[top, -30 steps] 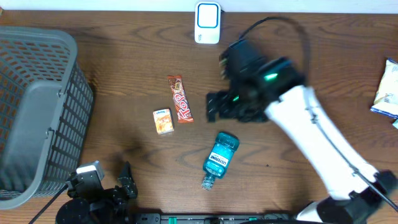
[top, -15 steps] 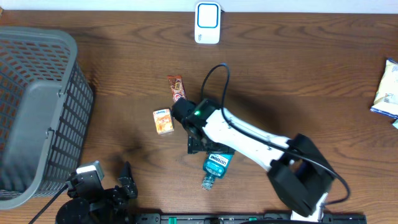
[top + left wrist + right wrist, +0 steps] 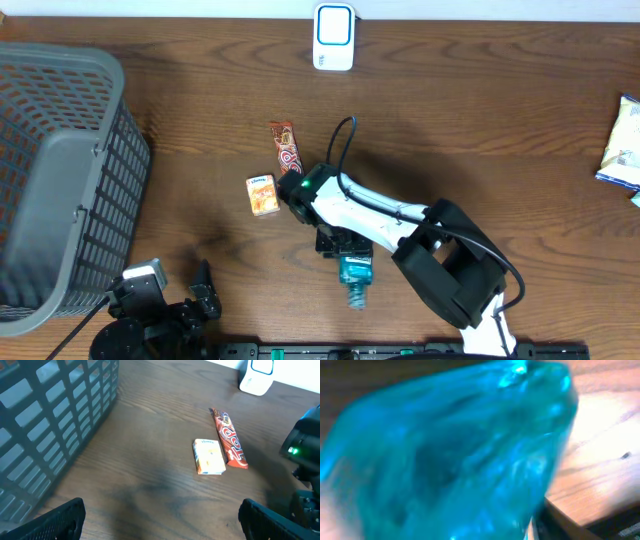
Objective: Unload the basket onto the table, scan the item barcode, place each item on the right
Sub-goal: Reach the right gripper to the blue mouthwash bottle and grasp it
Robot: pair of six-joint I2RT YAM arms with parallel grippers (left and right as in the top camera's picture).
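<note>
Lying at lower centre of the overhead view, the translucent teal plastic mouthwash bottle [image 3: 356,276] sat under the right gripper [image 3: 341,243], whose jaws were partly open, though whether they were moving was unreadable. The left gripper [image 3: 160,517] stood spread wide.

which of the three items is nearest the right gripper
The blue mouthwash bottle, under the right gripper; the candy bar and small orange box lie clear of it.

1. a teal bottle [image 3: 445,455] fills nearly all of my view, pressed up close to my camera.
2. it is see-through and glossy, with bright glints near its top edge, and all of it is blurred.
3. the brown wood-grain table [image 3: 605,435] shows along the right side, brightly lit.
4. a dark strip [image 3: 580,522] sits in the lower right corner; i cannot tell what it is.
</note>
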